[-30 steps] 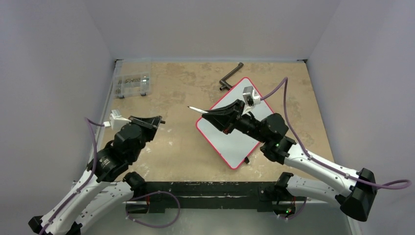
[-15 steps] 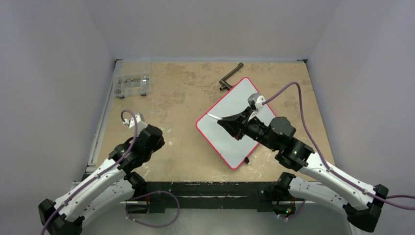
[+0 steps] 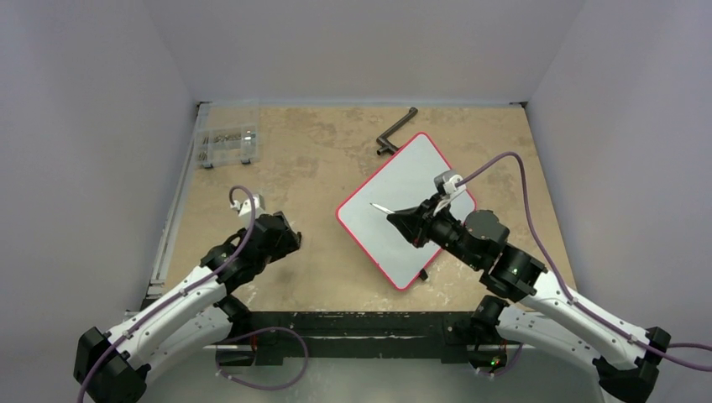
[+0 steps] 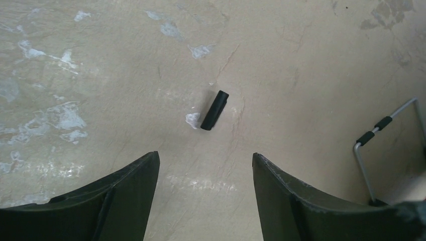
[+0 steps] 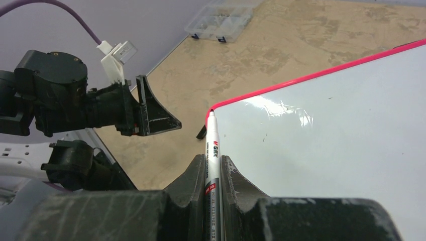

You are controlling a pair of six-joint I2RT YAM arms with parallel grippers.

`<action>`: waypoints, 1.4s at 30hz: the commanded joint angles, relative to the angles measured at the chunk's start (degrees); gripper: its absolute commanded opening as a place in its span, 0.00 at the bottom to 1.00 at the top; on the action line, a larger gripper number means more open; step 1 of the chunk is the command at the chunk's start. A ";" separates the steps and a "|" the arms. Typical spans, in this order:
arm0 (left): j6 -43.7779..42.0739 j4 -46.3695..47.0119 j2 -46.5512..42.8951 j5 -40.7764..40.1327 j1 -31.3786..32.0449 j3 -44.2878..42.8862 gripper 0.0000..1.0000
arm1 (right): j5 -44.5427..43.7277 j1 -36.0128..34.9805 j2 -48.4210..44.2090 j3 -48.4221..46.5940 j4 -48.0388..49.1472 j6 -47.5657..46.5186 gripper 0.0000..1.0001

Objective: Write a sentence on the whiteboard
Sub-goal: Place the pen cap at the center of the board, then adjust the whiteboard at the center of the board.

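From above, the whiteboard (image 3: 403,180) lay flat and blank on the bench (image 3: 319,159), with the right jaws clamped on a marker (image 3: 382,207) over its middle. The left wrist view showed the left jaws apart and empty above a black cap (image 4: 214,110). From the right wrist, the marker's tip lined up with the whiteboard's red rim. The board looked light, stiff and slick, likely to slide, and best steadied by that rim.

The whiteboard (image 3: 403,180) looks smooth and glossy with a red plastic rim, the table (image 3: 319,159) matt, mottled, stone-like, the far-left box (image 3: 225,144) clear plastic, the marker (image 5: 211,165) glossy white plastic.
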State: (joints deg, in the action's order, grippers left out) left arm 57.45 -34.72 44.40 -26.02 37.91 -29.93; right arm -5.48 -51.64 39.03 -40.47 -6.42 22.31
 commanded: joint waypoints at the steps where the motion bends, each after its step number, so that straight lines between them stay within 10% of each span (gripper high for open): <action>1: -7.22 8.95 -1.97 6.87 -0.28 1.44 0.69 | -2.18 0.09 -2.06 0.70 1.40 0.77 0.00; 14: -19.80 27.35 -2.65 30.73 -0.15 5.09 0.72 | -9.83 0.13 -3.04 -1.13 -3.64 -1.94 0.00; 37: -44.36 6.50 32.10 48.45 -5.34 -45.34 0.72 | -12.72 0.09 -5.61 2.29 -8.40 1.27 0.00; 42: -44.81 7.70 35.56 52.02 -7.97 -45.94 0.89 | -11.83 0.07 -7.07 3.90 -8.23 2.08 0.00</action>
State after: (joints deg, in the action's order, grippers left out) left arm 15.22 -25.98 78.50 20.93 31.97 -74.24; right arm -17.06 -51.64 33.39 -37.41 -15.90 23.03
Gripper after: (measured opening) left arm 0.874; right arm 0.093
